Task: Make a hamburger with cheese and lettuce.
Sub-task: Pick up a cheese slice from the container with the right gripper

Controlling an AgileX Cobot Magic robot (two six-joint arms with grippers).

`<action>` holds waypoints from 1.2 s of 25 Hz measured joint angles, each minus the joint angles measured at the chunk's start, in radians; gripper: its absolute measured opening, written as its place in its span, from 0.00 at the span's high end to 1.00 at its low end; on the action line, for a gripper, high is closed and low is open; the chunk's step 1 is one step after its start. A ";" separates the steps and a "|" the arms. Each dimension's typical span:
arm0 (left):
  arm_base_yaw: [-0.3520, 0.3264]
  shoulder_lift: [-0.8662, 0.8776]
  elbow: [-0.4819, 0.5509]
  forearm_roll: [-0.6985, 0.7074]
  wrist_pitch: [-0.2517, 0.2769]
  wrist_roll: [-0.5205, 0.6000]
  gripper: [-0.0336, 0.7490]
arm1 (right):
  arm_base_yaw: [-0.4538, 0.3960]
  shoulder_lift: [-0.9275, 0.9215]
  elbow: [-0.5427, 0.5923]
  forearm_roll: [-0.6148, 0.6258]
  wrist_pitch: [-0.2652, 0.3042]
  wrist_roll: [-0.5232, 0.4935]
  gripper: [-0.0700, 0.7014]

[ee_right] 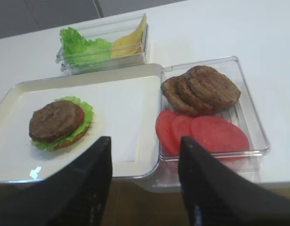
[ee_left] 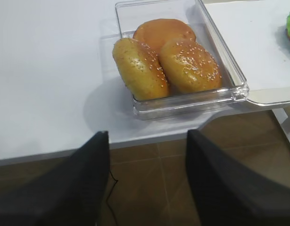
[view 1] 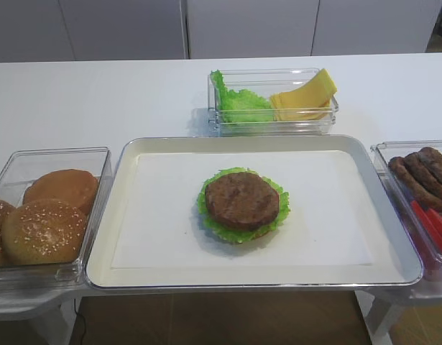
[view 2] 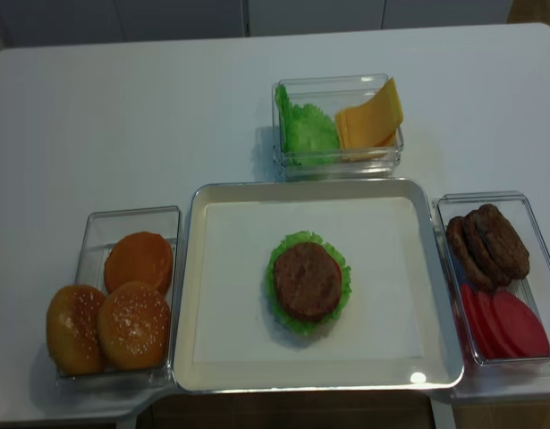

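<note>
**Cheese next: thin slice, edge pinch likely**

Hamburger (view 1: 242, 205), a round stack of brown patty over frilly green leaf and tan bun base, sits at the middle of the white-lined metal tray (view 1: 127, 215); a hint of red shows under the patty in the right wrist view. No cheese on it yet.

Cheese (view 1: 307, 97), thin yellow square slices, leans tilted in the right half of the clear plastic bin (view 1: 274, 128) behind the tray, beside the ruffled bright-green lettuce (view 1: 235, 100). Judgement: slices light, floppy, smooth, prone to stick together; the raised upper corner is the best place to pinch. Lettuce soft, crushable.

Right gripper (ee_right: 145, 179) hangs near the tray's right edge, jaws apart, empty. Left gripper (ee_left: 147, 181) hangs in front of the clear tub of sesame buns (ee_left: 182, 63), jaws apart, empty.
</note>
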 joint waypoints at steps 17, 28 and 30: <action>0.000 0.000 0.000 0.000 0.000 0.000 0.46 | 0.000 0.889 -0.274 0.149 -0.317 -0.069 0.45; 0.000 0.000 0.000 0.000 0.000 0.000 0.46 | 0.000 1.506 -0.693 0.288 -0.324 -0.287 0.45; 0.000 0.000 0.000 0.000 0.000 0.000 0.46 | 0.000 1.598 -0.759 0.301 -0.322 -0.298 0.46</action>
